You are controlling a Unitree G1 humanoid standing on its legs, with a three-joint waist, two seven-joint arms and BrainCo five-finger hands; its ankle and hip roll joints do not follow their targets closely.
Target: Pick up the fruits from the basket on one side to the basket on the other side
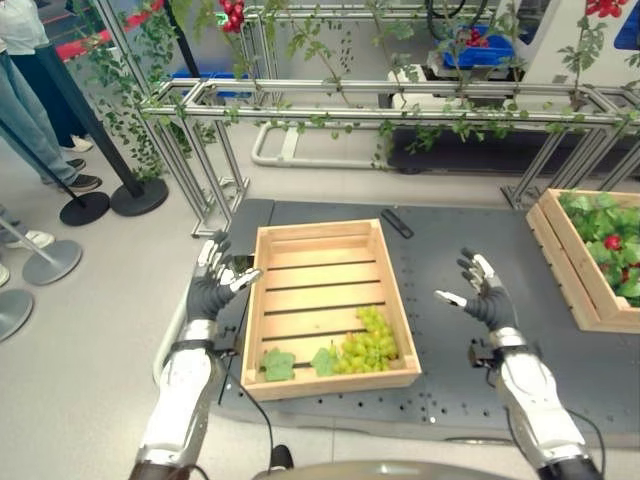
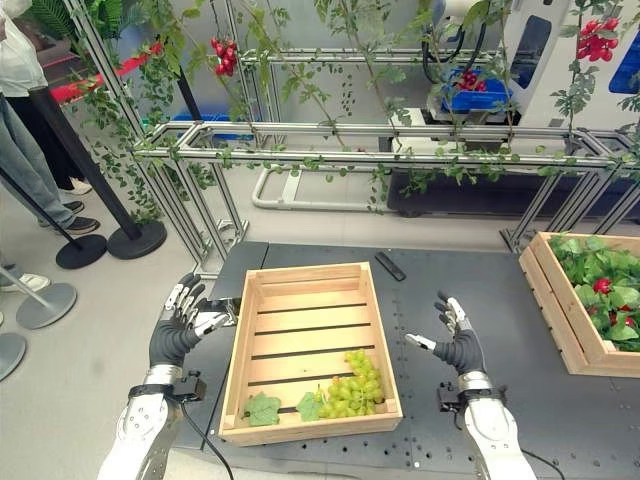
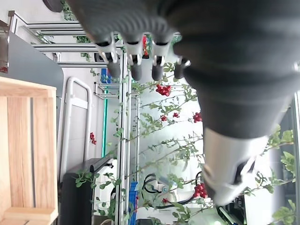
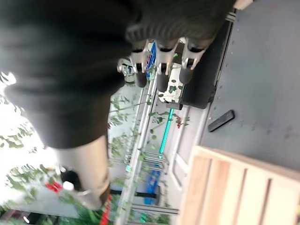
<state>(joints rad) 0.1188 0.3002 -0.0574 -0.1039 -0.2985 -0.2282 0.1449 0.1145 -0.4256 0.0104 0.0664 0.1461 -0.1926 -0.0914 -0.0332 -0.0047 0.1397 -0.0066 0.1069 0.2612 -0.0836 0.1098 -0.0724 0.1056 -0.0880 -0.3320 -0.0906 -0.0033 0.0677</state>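
Note:
A wooden crate stands in the middle of the dark table and holds a bunch of green grapes with two green leaves at its near end. A second wooden crate at the right edge is full of leaves and holds a red fruit. My left hand hovers open just outside the middle crate's left wall, fingers spread. My right hand is open above the table, to the right of that crate. Both hold nothing.
A flat black bar lies on the table just right of the back right corner of the middle crate. A metal frame with vines runs across the back. Stanchion bases and a person's legs are on the floor at the left.

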